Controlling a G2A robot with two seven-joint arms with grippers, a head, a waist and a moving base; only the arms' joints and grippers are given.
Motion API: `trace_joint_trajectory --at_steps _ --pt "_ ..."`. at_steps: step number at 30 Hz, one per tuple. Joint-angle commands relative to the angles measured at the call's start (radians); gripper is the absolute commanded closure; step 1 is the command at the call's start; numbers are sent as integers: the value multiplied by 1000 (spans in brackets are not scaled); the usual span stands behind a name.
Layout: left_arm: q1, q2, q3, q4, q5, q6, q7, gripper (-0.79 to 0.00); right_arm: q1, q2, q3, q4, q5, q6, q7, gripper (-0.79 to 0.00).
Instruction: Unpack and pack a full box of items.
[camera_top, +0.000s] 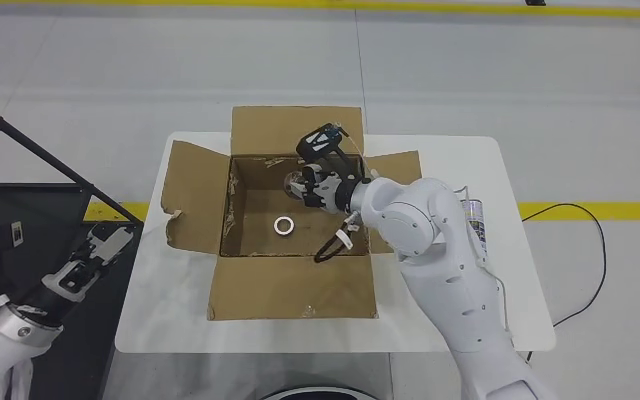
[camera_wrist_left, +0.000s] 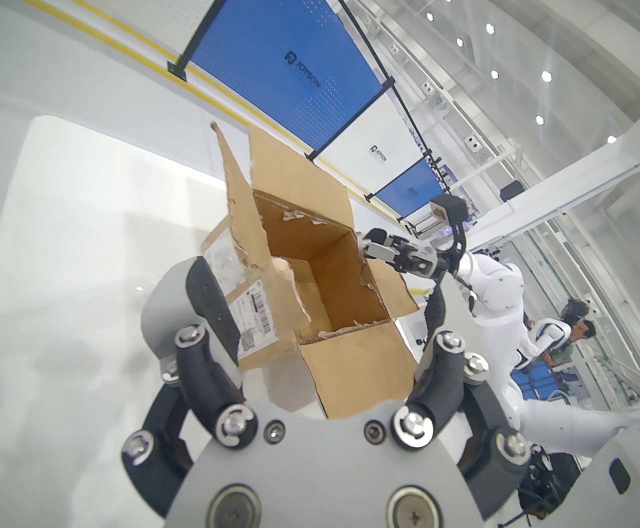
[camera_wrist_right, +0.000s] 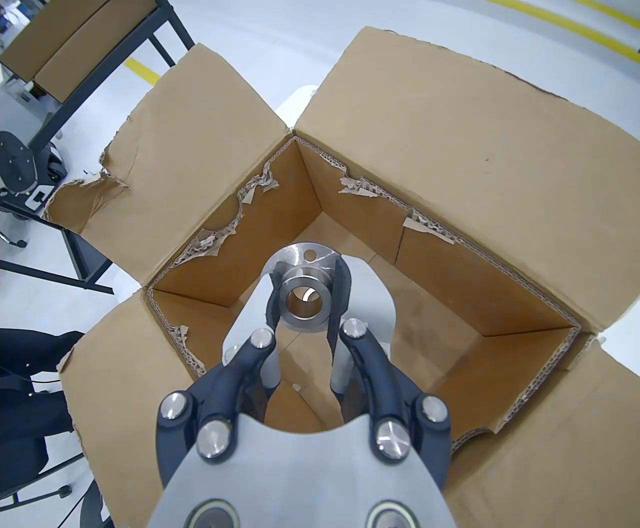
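An open cardboard box (camera_top: 190, 195) with torn flaps stands in the middle of the white table (camera_top: 450, 310); it also shows in the left wrist view as the box (camera_wrist_left: 300, 210) and in the right wrist view as the box (camera_wrist_right: 450, 150). My right gripper (camera_top: 300, 186) hangs over the box's far half, shut on a metal flanged bushing (camera_wrist_right: 304, 295). A small metal ring (camera_top: 285, 226) lies on the box floor. My left gripper (camera_top: 105, 240) is off the table's left edge, and in its own view the left gripper (camera_wrist_left: 325, 310) is open with nothing between its fingers.
A slim spray can (camera_top: 477, 222) lies on the table to the right of the box. A dark cart (camera_top: 40, 215) stands beside the table's left edge. A black cable loop (camera_top: 330, 247) hangs from the right arm over the box's right side.
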Motion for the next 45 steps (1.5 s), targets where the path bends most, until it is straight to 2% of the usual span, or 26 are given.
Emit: trace_joint_trajectory --at_steps 1,9,13,23,29,37,45 --pt "-1 0 -1 0 1 2 0 -785 0 0 0 0 0 0 0 0" --pt "-1 0 -1 0 1 2 0 -785 -18 2 -1 -8 -3 -4 -29 0" --pt "-1 0 -1 0 1 2 0 -785 -39 13 34 -92 -38 10 -30 0" --pt "-1 0 -1 0 1 2 0 -785 -210 67 291 -460 -238 72 136 0" --pt "-1 0 -1 0 1 2 0 -785 -312 93 447 -587 -355 66 270 0" --pt "-1 0 -1 0 1 2 0 -785 -428 116 560 -553 -410 19 379 0" --pt "-1 0 -1 0 1 2 0 -785 -481 127 548 -452 -373 -19 384 0"
